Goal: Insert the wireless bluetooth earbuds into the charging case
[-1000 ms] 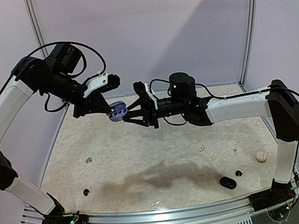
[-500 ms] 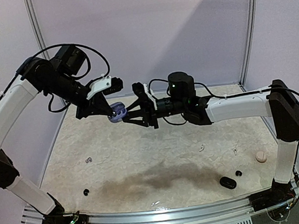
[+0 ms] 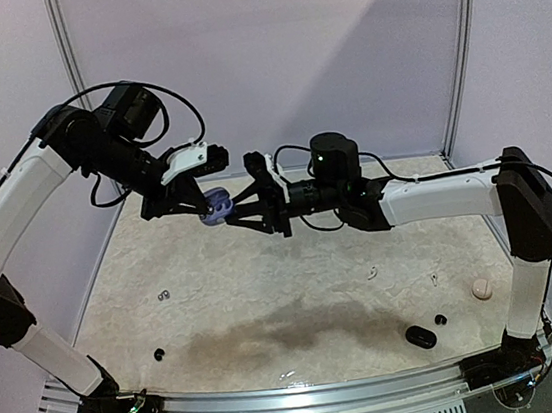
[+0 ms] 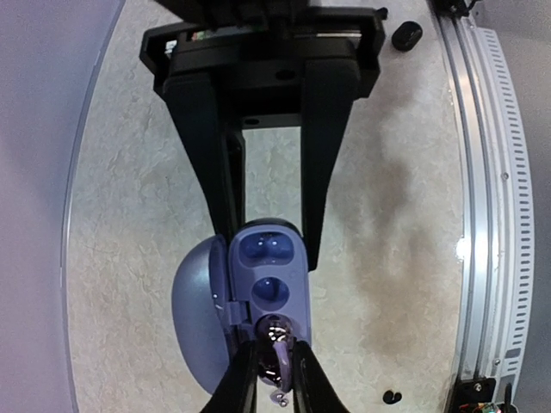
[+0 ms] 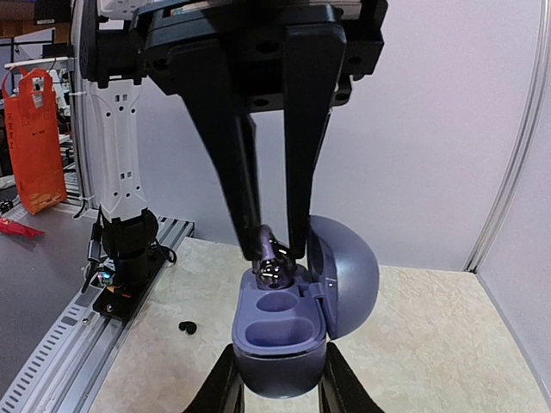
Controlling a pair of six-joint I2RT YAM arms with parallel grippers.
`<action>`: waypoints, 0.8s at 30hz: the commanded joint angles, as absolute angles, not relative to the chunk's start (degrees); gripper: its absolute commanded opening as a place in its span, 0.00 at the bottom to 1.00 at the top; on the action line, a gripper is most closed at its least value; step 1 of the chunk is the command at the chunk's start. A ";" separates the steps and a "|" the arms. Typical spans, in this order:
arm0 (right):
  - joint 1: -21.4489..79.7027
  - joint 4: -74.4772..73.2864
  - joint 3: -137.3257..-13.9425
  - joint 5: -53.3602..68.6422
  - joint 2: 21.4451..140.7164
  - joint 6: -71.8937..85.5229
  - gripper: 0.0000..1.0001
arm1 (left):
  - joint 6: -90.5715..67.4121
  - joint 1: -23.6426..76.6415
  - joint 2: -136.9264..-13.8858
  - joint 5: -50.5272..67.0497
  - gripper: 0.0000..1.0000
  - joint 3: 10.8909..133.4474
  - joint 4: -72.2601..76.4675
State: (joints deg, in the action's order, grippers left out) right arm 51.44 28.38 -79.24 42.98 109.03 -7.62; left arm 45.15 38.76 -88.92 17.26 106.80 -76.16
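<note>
Above the bench [image 3: 317, 292], both claws raised.
Left claw [image 4: 277, 366] is opening around an earbud [image 4: 275, 331] at the open charging case [image 4: 267, 275], which the right claw [image 5: 277, 383] clamps.

Entry 1: my left arm [image 3: 16, 203]. The elbow now rides a little higher and further in toward the middle than a second ago.

Entry 2: my left gripper [image 3: 206, 206]. It is swung inward, and its white camera mount [image 3: 188, 159] sits lower and nearer my right gripper [image 3: 229, 211]. The gap between the two wrists is narrower.

Entry 3: earbud [image 4: 275, 330]. Carried along in the left tips, it now sits at the end socket of the open charging case [image 4: 266, 268].
</note>
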 commanded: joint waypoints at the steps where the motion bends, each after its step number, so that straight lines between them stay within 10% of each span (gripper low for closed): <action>1: 52.22 31.65 -81.21 43.05 108.28 -6.57 0.00 | 45.79 39.64 -89.74 16.50 0.20 106.35 -101.42; 24: 52.19 33.45 -77.85 40.72 108.23 -4.51 0.00 | 44.35 39.38 -88.73 16.83 0.40 114.62 -101.36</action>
